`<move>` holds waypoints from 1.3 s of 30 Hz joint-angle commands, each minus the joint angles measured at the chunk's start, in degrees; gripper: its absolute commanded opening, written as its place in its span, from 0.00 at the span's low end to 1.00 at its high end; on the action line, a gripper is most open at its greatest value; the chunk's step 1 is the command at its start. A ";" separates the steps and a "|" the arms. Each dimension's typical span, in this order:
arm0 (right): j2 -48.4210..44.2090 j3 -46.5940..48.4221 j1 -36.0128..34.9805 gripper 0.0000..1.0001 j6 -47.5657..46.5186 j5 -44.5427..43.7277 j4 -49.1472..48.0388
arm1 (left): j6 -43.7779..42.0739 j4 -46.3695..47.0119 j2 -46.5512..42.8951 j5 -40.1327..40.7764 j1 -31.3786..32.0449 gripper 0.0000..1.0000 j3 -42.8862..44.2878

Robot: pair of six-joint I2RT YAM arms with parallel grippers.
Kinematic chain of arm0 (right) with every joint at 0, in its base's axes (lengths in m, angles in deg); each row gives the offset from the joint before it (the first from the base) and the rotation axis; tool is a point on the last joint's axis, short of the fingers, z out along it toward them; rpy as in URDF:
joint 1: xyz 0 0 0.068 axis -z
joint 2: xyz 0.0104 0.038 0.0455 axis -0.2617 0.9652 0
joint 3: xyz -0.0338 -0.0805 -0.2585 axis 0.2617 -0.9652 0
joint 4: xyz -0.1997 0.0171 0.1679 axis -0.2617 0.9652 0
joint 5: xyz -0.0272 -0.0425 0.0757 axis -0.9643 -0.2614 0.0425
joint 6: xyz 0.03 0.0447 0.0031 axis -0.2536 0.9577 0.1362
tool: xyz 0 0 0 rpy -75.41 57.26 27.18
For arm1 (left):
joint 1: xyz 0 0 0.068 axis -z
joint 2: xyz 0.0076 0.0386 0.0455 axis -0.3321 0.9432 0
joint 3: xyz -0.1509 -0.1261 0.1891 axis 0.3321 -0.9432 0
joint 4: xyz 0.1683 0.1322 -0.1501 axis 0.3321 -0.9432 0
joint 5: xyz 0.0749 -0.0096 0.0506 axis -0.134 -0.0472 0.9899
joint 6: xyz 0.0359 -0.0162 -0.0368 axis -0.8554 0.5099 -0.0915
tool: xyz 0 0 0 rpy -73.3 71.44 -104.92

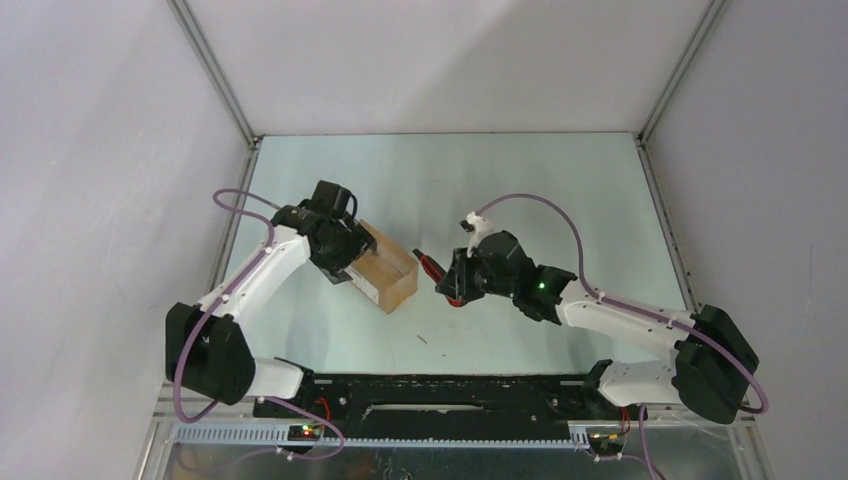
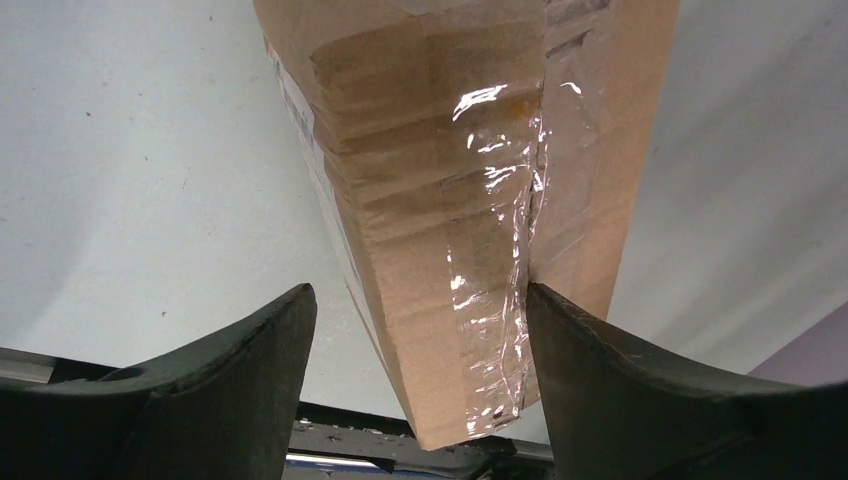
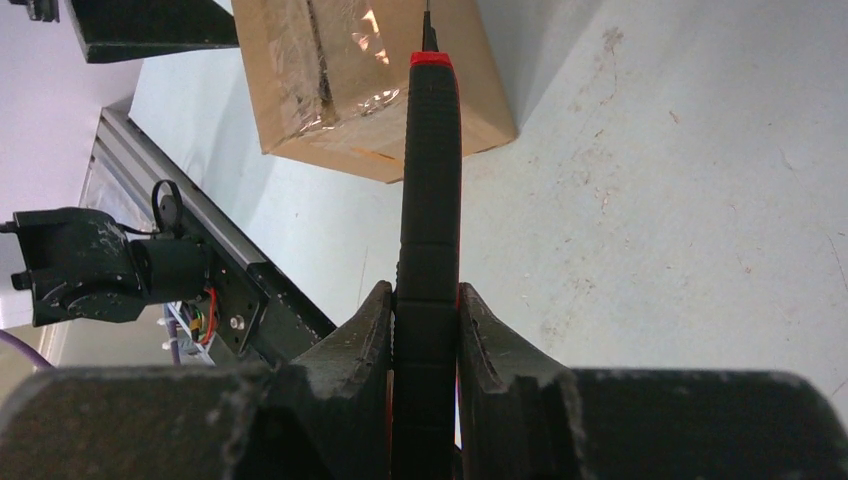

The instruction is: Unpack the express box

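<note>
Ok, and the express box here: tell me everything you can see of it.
The express box is a small rectangular carton of plain brown cardboard, resting on the table left of centre, flaps closed. Wrinkled clear tape covers its top seam, where a dark line runs; whether that is a cut is unclear. The left gripper straddles one end, open: one finger at its edge, the other apart. The knife in the right gripper points its tip at the other end; contact cannot be told.

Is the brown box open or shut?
Shut. The express box has its flaps lying flat, with shiny tape along the seam.
</note>
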 commanded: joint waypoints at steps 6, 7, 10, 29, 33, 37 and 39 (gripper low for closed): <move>-1.49 3.12 -2.81 0.00 -1.71 -4.10 0.27 | 0.78 1.97 2.67 0.78 0.62 0.83 -4.47; -1.31 3.12 -3.00 0.00 -1.59 -4.27 0.32 | 0.65 2.28 3.06 0.55 0.62 0.85 -4.70; -1.11 3.12 -3.65 0.00 -1.17 -4.95 0.74 | 0.44 2.36 4.46 0.49 0.62 0.86 -4.72; -9.79 -6.80 -3.71 0.00 11.74 1.71 -4.11 | 3.24 10.41 -5.47 -7.48 0.53 0.52 -8.58; -12.50 -10.61 -3.81 0.00 16.65 1.39 -6.92 | 4.05 10.39 -7.55 -6.90 0.46 0.52 -8.70; -15.51 -14.66 -3.85 0.00 20.25 1.63 -10.73 | 4.80 10.81 -7.94 -7.56 0.42 0.47 -9.06; -16.33 -16.64 -3.55 0.00 22.12 2.55 -13.86 | 4.90 10.63 -7.80 -7.40 0.45 0.45 -9.17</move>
